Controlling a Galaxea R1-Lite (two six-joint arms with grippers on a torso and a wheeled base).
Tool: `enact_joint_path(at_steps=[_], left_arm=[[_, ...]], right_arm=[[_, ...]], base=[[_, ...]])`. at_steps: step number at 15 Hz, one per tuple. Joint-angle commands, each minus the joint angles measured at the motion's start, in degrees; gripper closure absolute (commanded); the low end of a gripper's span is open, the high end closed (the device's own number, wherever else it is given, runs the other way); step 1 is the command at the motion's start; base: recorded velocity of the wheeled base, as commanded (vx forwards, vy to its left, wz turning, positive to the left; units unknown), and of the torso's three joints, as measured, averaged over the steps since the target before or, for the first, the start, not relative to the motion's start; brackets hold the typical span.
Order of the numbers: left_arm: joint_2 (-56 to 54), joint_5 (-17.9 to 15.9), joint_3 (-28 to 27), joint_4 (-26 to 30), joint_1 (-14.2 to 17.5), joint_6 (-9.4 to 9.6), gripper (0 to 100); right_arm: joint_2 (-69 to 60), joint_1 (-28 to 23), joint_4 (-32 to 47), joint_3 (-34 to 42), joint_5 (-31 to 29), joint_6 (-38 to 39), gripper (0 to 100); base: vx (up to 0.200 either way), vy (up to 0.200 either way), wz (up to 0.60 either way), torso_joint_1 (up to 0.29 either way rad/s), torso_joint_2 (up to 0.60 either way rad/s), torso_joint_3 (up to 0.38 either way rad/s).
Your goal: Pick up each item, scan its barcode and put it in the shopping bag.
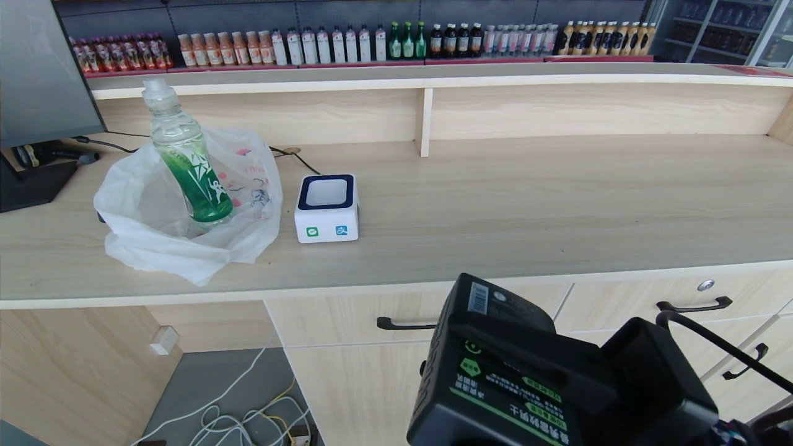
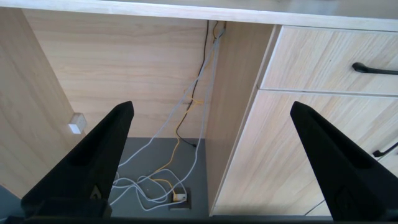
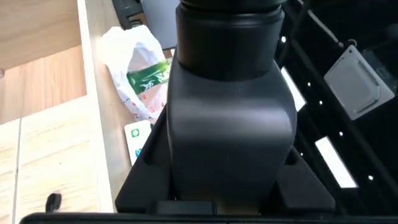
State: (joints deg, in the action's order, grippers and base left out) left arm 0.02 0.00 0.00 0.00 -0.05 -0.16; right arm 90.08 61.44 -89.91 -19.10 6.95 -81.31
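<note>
Left gripper (image 2: 208,168) fingers wide apart, empty, low before the under-counter cables (image 2: 196,99), per its wrist view. Head view adds the counter (image 1: 495,204): bottle (image 1: 186,155) upright inside shopping bag (image 1: 148,248) at left, scanner (image 1: 326,207) just right of it. Right gripper (image 3: 224,124) — holding a black bottle

A shop: bottle-lined shelf (image 1: 372,43) behind a wooden checkout counter (image 1: 495,204).

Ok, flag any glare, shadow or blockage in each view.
Head view: even light, the right gripper with a black bottle covers the lower right. Left wrist view: the open left gripper is dark against the lit cabinet. Right wrist view: the held black bottle blocks the middle.
</note>
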Motion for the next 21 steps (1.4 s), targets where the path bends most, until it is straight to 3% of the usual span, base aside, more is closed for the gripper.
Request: enact_joint_path(at_steps=[1, 7, 13, 14, 16, 17, 19, 21], left_arm=[[0.0, 0.0, 0.0, 0.0, 0.0, -0.02, 0], [0.0, 0.0, 0.0, 0.0, 0.0, -0.02, 0], [0.0, 0.0, 0.0, 0.0, 0.0, -0.02, 0], [0.0, 0.0, 0.0, 0.0, 0.0, -0.02, 0], [0.0, 0.0, 0.0, 0.0, 0.0, -0.02, 0], [0.0, 0.0, 0.0, 0.0, 0.0, -0.02, 0], [0.0, 0.0, 0.0, 0.0, 0.0, -0.02, 0], [0.0, 0.0, 0.0, 0.0, 0.0, -0.02, 0]], right_arm=[[0.5, 0.0, -0.1, 2.5, -1.1, 9.2, 100], [2.6, 0.2, -0.1, 3.7, -3.4, 34.6, 100], [0.7, -0.4, -0.1, 6.1, -1.3, 40.2, 100], [1.2, -2.9, -0.1, 5.7, 4.0, 42.6, 100], [2.2, -7.4, -0.1, 4.2, 5.1, 45.3, 100], [2.0, -8.8, -0.1, 3.5, 4.0, 51.0, 100], [2.0, -8.6, -0.1, 2.1, -4.6, 61.0, 100], [2.0, -10.6, -0.1, 3.4, -6.2, 67.4, 100]], base=[[0.0, 0.0, 0.0, 0.0, 0.0, 0.0], [0.0, 0.0, 0.0, 0.0, 0.0, 0.0], [0.0, 0.0, 0.0, 0.0, 0.0, 0.0], [0.0, 0.0, 0.0, 0.0, 0.0, 0.0], [0.0, 0.0, 0.0, 0.0, 0.0, 0.0], [0.0, 0.0, 0.0, 0.0, 0.0, 0.0], [0.0, 0.0, 0.0, 0.0, 0.0, 0.0], [0.0, 0.0, 0.0, 0.0, 0.0, 0.0]])
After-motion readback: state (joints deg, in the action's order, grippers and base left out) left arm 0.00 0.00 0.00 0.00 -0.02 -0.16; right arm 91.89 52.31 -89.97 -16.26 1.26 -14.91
